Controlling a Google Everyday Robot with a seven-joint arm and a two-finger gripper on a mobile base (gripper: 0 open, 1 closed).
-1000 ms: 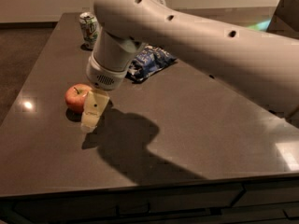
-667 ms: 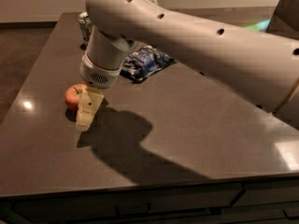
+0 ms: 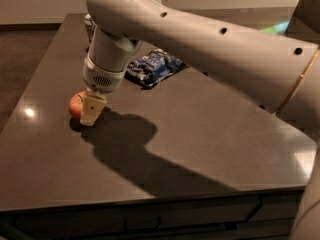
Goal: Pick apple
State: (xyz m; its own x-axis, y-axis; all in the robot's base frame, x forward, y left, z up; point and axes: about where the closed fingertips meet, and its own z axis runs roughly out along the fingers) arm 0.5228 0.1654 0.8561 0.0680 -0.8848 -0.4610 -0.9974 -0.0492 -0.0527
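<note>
The apple (image 3: 75, 104) is small, round and red-orange. It sits on the dark table (image 3: 200, 134) near the left side. My gripper (image 3: 88, 115) hangs at a slant from the big white arm (image 3: 200, 39) and reaches the table at the apple's right side. It covers the right part of the apple, so only the left half shows. The gripper's shadow falls on the table to its right.
A blue snack bag (image 3: 152, 68) lies behind and to the right of the apple. A soda can (image 3: 89, 24) stands at the back, mostly hidden by the arm. The table's left edge is close to the apple and its front edge runs along the bottom.
The gripper has moved left and down against the apple, now covering more of it. The apple, bag and can have not moved.
</note>
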